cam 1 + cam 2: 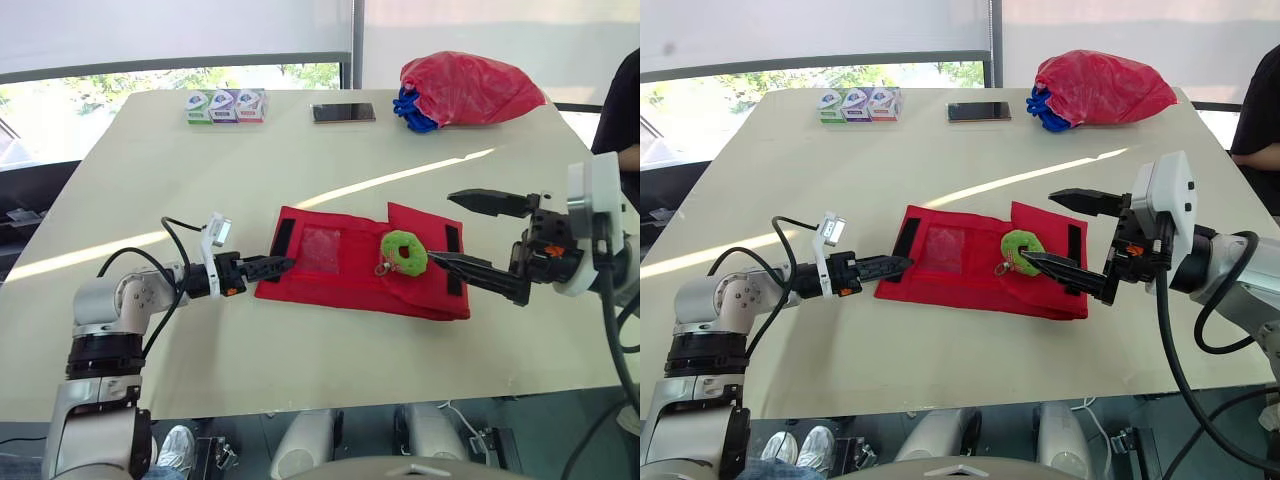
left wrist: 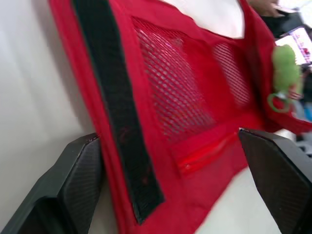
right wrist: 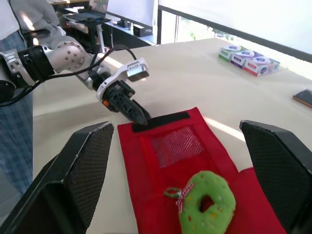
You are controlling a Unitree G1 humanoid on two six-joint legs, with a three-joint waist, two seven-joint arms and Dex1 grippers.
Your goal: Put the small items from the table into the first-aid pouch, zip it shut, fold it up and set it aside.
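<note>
Pouch (image 1: pixel 340 262) edge apparently lies between fingers (image 2: pixel 73 180) of left end effector (image 1: pixel 283 265).

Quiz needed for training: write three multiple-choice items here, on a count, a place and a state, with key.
1. How many small boxes stand at the table's far edge? A two; B three; C five.
2. Where does the green ring toy lie? A on the boxes; B on the bare table; C on the red pouch.
3. How is the right tool? A open; B shut on the toy; C shut on the pouch.
Key: 1 B, three side by side; 2 C, red cloth surrounds it; 3 A, fingers wide apart.
</note>
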